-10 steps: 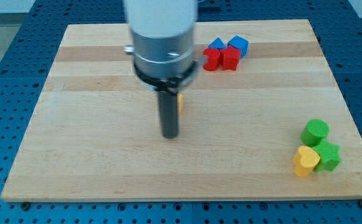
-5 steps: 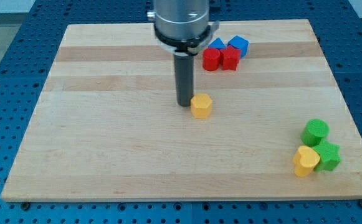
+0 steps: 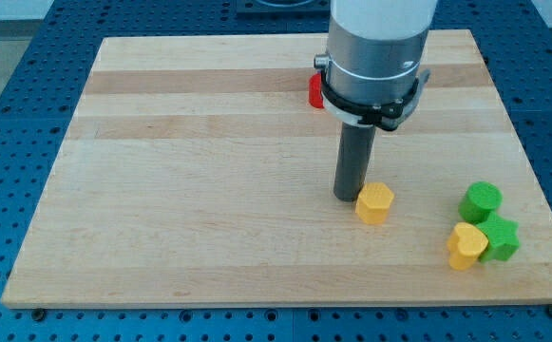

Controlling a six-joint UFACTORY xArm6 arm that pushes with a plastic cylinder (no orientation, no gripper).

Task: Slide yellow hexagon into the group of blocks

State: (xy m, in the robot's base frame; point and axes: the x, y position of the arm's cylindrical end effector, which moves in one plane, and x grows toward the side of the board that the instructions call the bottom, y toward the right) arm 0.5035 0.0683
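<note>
The yellow hexagon (image 3: 374, 202) lies on the wooden board (image 3: 180, 190), right of centre toward the view's bottom. My tip (image 3: 348, 197) stands just to its upper left, touching or almost touching it. The group of blocks sits at the view's lower right: a green cylinder (image 3: 481, 201), a green star-like block (image 3: 501, 237) and a yellow heart-like block (image 3: 466, 246), packed together. The hexagon is a short way to the left of that group.
A red block (image 3: 315, 90) peeks out from behind the arm's body near the view's top; the other red and blue blocks there are hidden by the arm. The blue perforated table surrounds the board.
My tip has moved right and toward the view's bottom, pushing the yellow hexagon with it toward the lower-right group. The arm now covers most of the red and blue blocks.
</note>
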